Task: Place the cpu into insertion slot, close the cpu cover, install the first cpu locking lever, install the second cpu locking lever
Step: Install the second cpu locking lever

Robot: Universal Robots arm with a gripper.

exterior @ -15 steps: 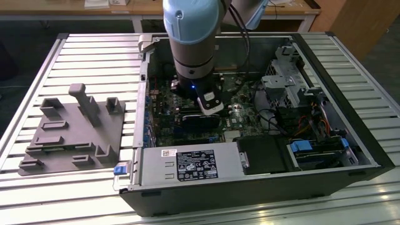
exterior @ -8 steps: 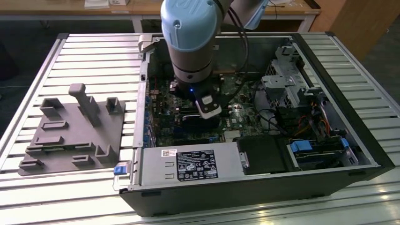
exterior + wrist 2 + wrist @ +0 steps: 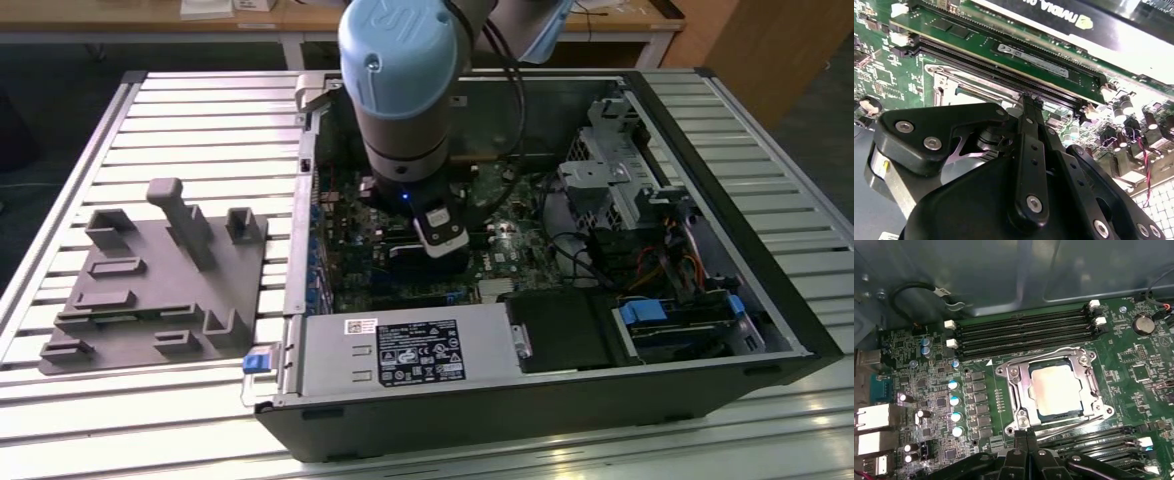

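cpu (image 3: pixel 1056 390) seated in insertion slot (image 3: pixel 1040 413), cpu cover (image 3: pixel 1021 389) down around it; pincer (image 3: pixel 1026 436) fingers together, holding nothing, just beside socket.

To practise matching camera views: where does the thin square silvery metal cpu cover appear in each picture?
First wrist view: the cpu cover sits centrally, framing the pale square cpu.
Second wrist view: its edge lies beyond the black gripper.
Exterior view: hidden under the gripper.
Shared landmark: the gripper.
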